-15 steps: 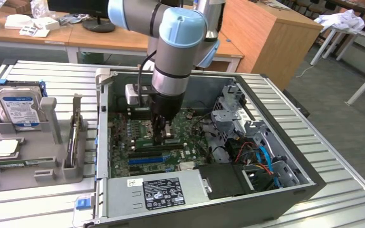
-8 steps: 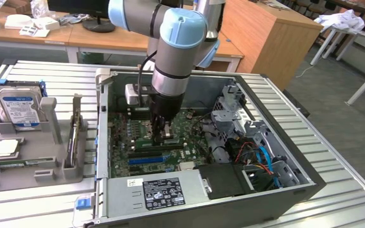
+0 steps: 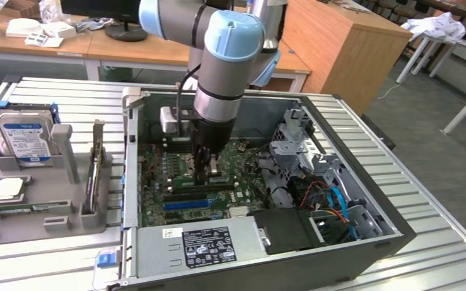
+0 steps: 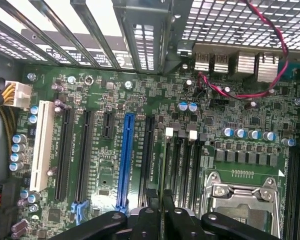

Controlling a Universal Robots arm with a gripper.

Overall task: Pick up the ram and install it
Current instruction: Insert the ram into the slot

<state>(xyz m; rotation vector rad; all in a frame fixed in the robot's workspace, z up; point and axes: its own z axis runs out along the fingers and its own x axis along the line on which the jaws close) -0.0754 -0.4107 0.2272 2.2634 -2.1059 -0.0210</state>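
Observation:
My gripper (image 3: 209, 174) reaches down into the open computer case (image 3: 136, 157), just above the green motherboard (image 3: 241, 194). In the wrist view the two black fingers (image 4: 145, 220) are shut on the ram (image 4: 162, 170), which I see edge-on as a thin green strip running away from the gripper (image 4: 162, 216). The strip lies along the black memory slots (image 4: 182, 165), beside the CPU socket (image 4: 240, 200). Whether the ram's lower edge touches a slot I cannot tell.
A grey fixture (image 3: 55, 212) on the exterior view's left holds a hard drive (image 3: 24, 136), a CPU chip (image 3: 6, 189) and a thin upright board (image 3: 95, 173). The power supply (image 3: 204, 245), drive cage (image 3: 298, 142) and coloured cables (image 3: 334, 203) crowd the case. A blue slot (image 4: 125, 160) and a white slot (image 4: 42, 145) lie nearby.

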